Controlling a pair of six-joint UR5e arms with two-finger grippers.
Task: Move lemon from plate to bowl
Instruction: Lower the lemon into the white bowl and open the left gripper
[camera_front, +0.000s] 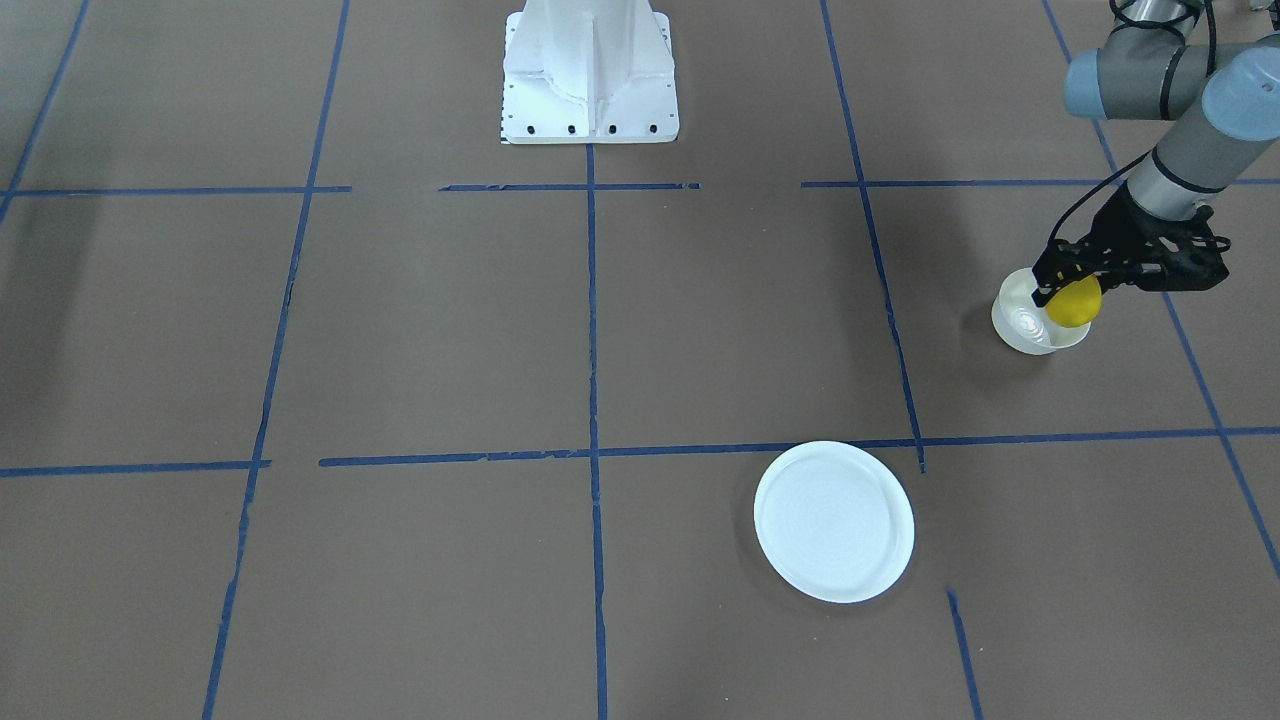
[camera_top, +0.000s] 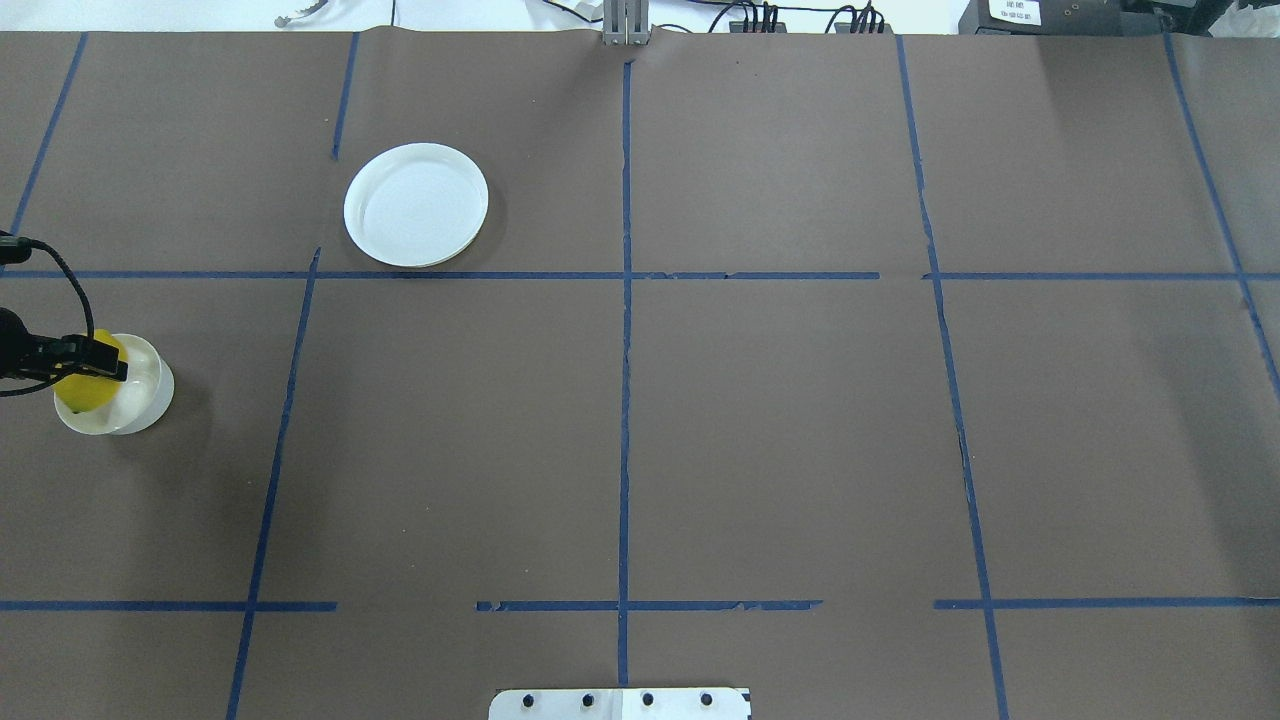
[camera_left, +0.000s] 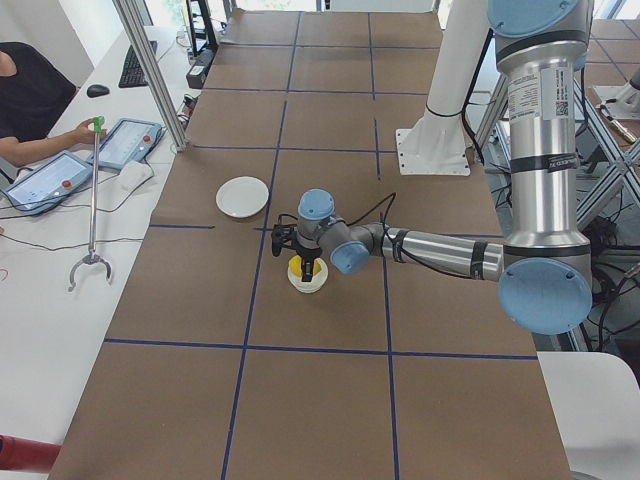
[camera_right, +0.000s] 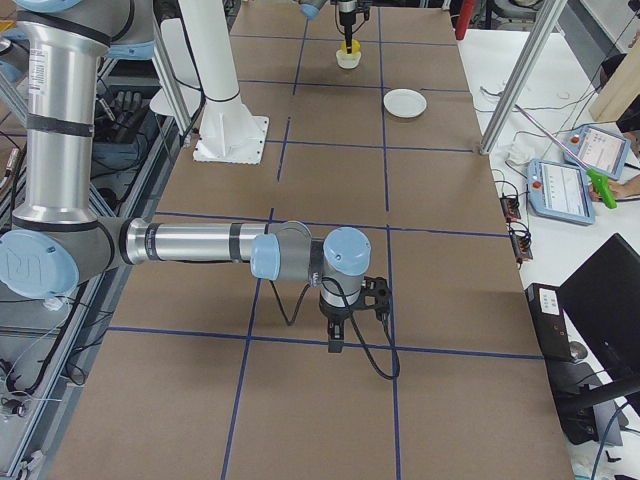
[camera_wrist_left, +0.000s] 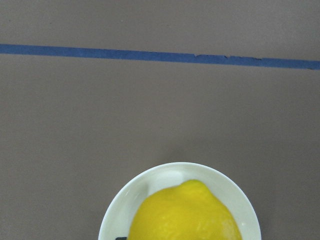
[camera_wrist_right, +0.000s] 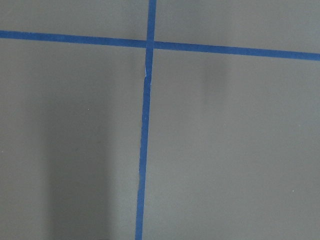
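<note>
The yellow lemon (camera_front: 1073, 302) sits between the fingers of my left gripper (camera_front: 1066, 291), which is opening, right over the small white bowl (camera_front: 1018, 326). The overhead view shows the lemon (camera_top: 80, 392) over the bowl's (camera_top: 143, 392) left half, with the gripper (camera_top: 96, 370) across it. In the left wrist view the lemon (camera_wrist_left: 185, 212) fills the bowl's (camera_wrist_left: 119, 220) opening. The flat white plate (camera_front: 833, 521) lies empty and apart, also in the overhead view (camera_top: 416, 204). My right gripper (camera_right: 336, 338) shows only in the exterior right view, pointing down above the table; I cannot tell its state.
The brown table cover has a grid of blue tape lines (camera_top: 625, 300). The robot's white base (camera_front: 590, 75) stands at mid table edge. Operators' tablets (camera_left: 125, 142) and a grabber tool (camera_left: 92, 200) lie on the side bench.
</note>
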